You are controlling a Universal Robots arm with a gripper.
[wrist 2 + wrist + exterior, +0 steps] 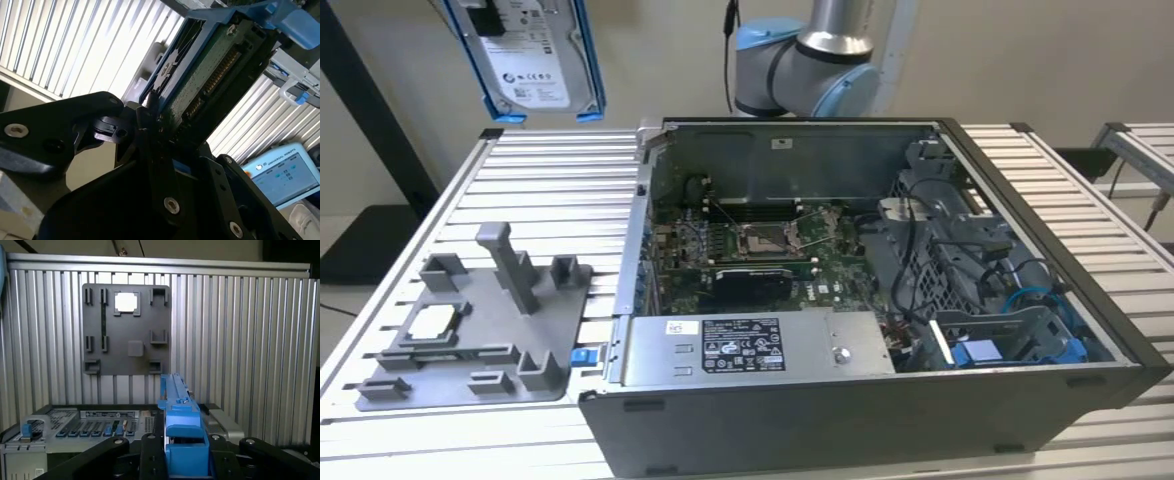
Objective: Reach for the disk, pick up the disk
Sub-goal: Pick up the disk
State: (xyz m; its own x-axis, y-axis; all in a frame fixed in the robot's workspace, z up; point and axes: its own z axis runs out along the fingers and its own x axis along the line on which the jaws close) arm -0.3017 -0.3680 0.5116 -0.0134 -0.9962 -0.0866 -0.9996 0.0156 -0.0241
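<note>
across the whole scene runs a ribbed aluminium surface point(520, 170), its slats bright and parallel. on it sits an open dark grey metal computer case point(827, 425), boxy, with a green board, cables and blue clips inside; its deeper corners are shadowed and hard to read. behind the case rises the pale blue and silver arm point(817, 55), cut off at the upper edge. toward the exterior view's left lies a flat matte grey plate point(574, 300) with raised pegs and pockets. high above that side of the surface, well apart from plate and case, hangs the disk point(534, 50): a flat silver-grey rectangle with a white label and a bright blue frame, its upper part cropped. in the second wrist view the black pincer point(155, 122) is pressed tight onto one end of the disk point(197, 80), whose green circuit side and connector row show. in the first wrist view the disk point(176, 400) is seen edge-on, sticking out of the pincer point(184, 451). smallest, a square chip point(430, 322) with a pale top rests in a pocket of the plate.
</note>
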